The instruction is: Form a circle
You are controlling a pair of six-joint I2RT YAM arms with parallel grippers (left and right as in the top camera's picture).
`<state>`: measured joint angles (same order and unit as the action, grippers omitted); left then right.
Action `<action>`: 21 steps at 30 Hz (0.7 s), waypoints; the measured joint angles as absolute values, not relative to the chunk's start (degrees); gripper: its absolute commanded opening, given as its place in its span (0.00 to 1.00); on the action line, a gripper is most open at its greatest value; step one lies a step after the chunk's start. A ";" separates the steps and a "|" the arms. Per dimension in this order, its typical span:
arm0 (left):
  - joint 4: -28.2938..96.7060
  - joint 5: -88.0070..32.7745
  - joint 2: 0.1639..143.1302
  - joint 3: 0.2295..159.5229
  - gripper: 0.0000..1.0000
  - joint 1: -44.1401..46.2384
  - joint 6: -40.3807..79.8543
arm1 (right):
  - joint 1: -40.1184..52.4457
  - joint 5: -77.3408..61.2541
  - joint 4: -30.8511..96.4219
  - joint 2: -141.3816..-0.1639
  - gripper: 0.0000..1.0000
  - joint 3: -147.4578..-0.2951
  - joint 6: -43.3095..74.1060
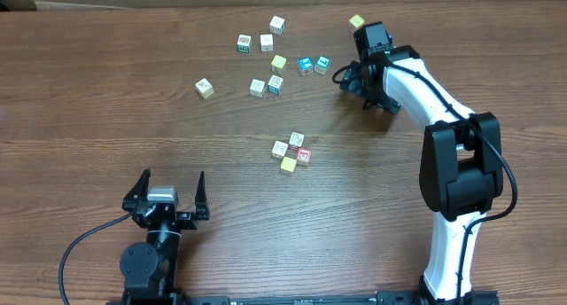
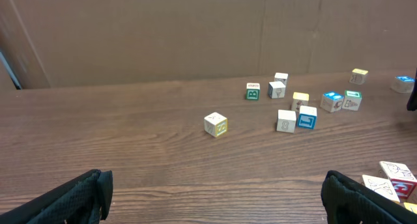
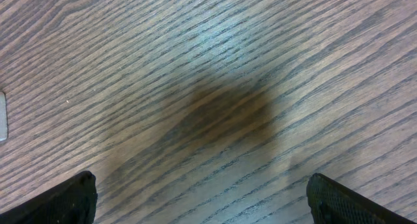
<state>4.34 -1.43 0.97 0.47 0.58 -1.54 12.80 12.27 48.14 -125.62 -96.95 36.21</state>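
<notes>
Item: the circle [image 1: 291, 152], a tight knot of four small letter cubes at mid-bench [image 1: 89, 119], well apart from the loose cubes [image 1: 275, 83] scattered farther back. Make-up: two whitish cubes at the back and left, one red-printed at the right, one yellow at the front, touching or nearly so. Condition: by my reckoning a ring only begun. Step in hand, as I judge it: fetching another cube. My right claw [image 1: 353, 85] gapes wide and empty over bare wood, just beside a turquoise-printed cube [image 1: 322, 65]; the next move calls for closing on that one. My left claw [image 1: 174, 183] is parked near me, spread wide, gripping nothing.
</notes>
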 measured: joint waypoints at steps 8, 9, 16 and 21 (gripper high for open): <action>4.34 -1.43 0.97 0.47 1.00 0.58 -1.54 | 12.80 12.27 48.16 -125.62 1.00 -96.95 36.18; 4.34 -1.43 0.97 0.47 1.00 0.58 -1.54 | 12.80 12.27 48.16 -125.62 1.00 -96.95 36.16; 4.34 -1.43 0.97 0.47 0.99 0.58 -1.54 | 12.80 12.29 48.62 -125.62 1.00 -96.95 36.16; 4.34 -1.43 0.97 0.47 1.00 0.58 -1.54 | 12.80 12.27 51.51 -125.62 1.00 -96.95 35.94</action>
